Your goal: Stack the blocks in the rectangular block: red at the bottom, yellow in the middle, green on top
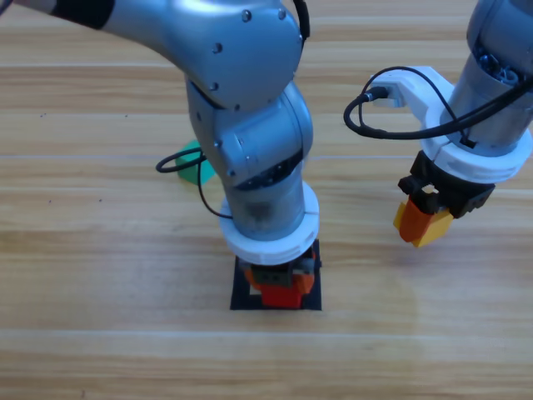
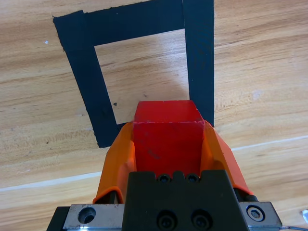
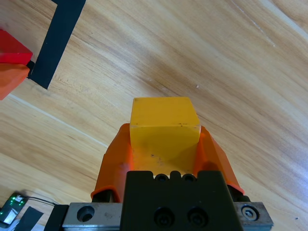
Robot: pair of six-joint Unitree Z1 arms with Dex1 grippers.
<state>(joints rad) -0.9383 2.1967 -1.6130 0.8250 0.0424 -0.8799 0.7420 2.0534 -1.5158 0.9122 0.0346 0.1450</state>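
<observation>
My left gripper [image 1: 281,292] hangs over the black tape outline [image 1: 239,302], shut on the red cube [image 2: 166,132]. The left wrist view shows the cube held a little above the wood, at the near edge of the outline [image 2: 79,57]. To the right of it, my right gripper [image 1: 423,225] stays above the table, shut on the yellow cube [image 3: 163,127]; the yellow shows between the jaws in the high view [image 1: 436,227]. The green cube [image 1: 196,163] lies on the table behind the left arm, half hidden by it.
The left arm's big grey body [image 1: 250,125] covers the middle of the table. A black cable [image 1: 366,117] loops off the right wrist. The right wrist view catches the outline's corner [image 3: 57,38] and the left gripper's tip at its left edge.
</observation>
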